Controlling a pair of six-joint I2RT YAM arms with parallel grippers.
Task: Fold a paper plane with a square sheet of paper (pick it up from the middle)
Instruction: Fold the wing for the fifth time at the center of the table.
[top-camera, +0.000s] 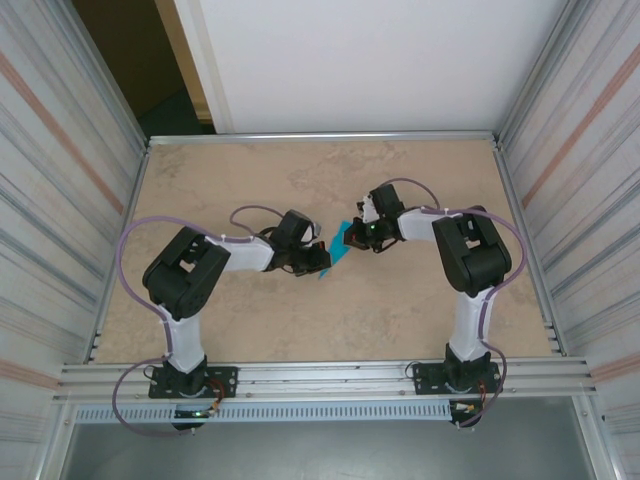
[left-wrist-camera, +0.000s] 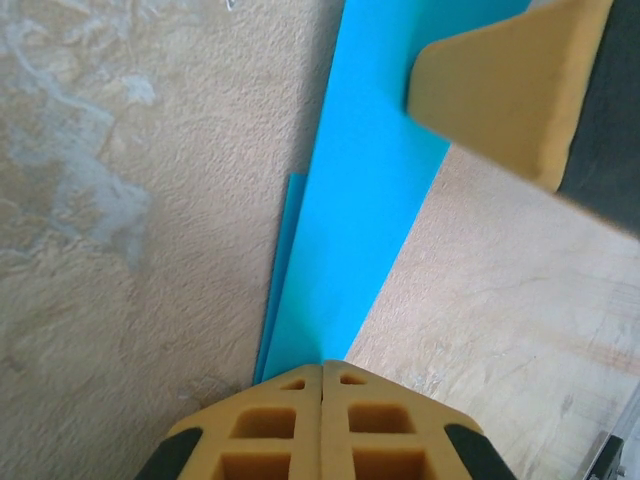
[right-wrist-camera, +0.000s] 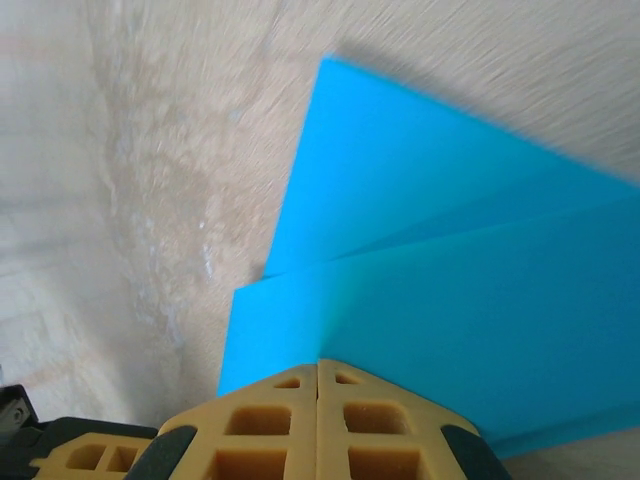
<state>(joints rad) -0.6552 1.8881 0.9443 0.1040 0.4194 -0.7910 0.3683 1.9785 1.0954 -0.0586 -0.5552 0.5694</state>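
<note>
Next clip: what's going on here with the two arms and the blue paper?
Both arms meet mid-table at the paper. The left gripper is shut on one end of it, and the right gripper is shut on the opposite side. The paper is folded, with layers overlapping, but it is not a finished plane yet. I can't tell whether it is fully off the table.

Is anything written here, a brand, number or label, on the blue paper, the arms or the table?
No text can be read. The blue paper is plain; the left gripper and right gripper pinching it carry no marks; the left arm, right arm and table show no legible label.
</note>
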